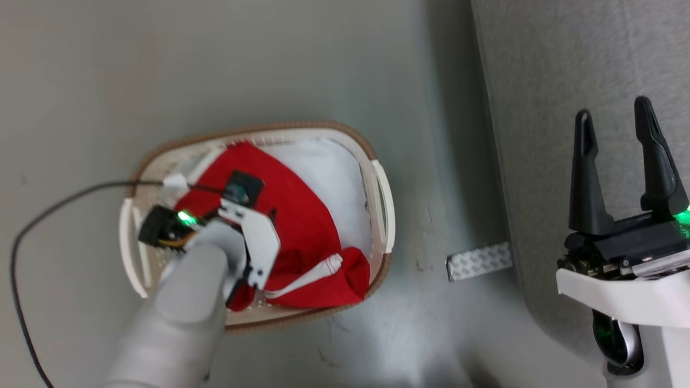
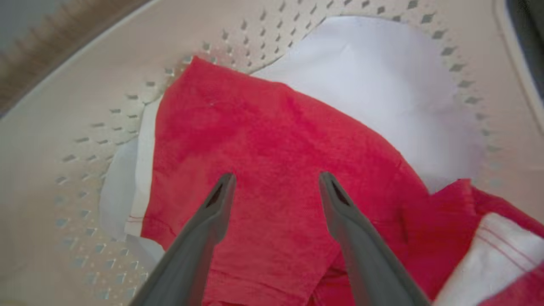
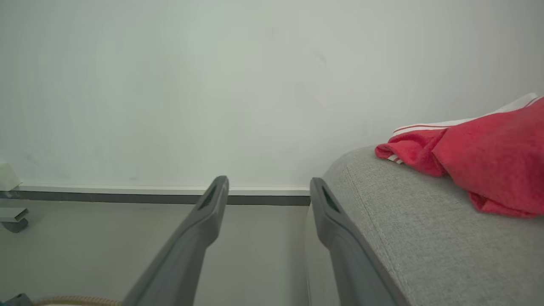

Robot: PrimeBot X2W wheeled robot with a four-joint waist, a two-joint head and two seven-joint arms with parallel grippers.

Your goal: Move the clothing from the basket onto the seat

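The left gripper (image 2: 276, 182) hung with fingers spread, holding nothing, close over the red clothing (image 2: 255, 127) in the basket (image 2: 85, 106). The right gripper (image 1: 614, 116), likewise parted and empty, stood by the seat (image 1: 566, 54), where another garment (image 3: 488, 161) lay.

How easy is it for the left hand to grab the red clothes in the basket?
Probably yes, it looks easy. The open left hand hangs right over the red clothes inside the basket, with nothing between them.
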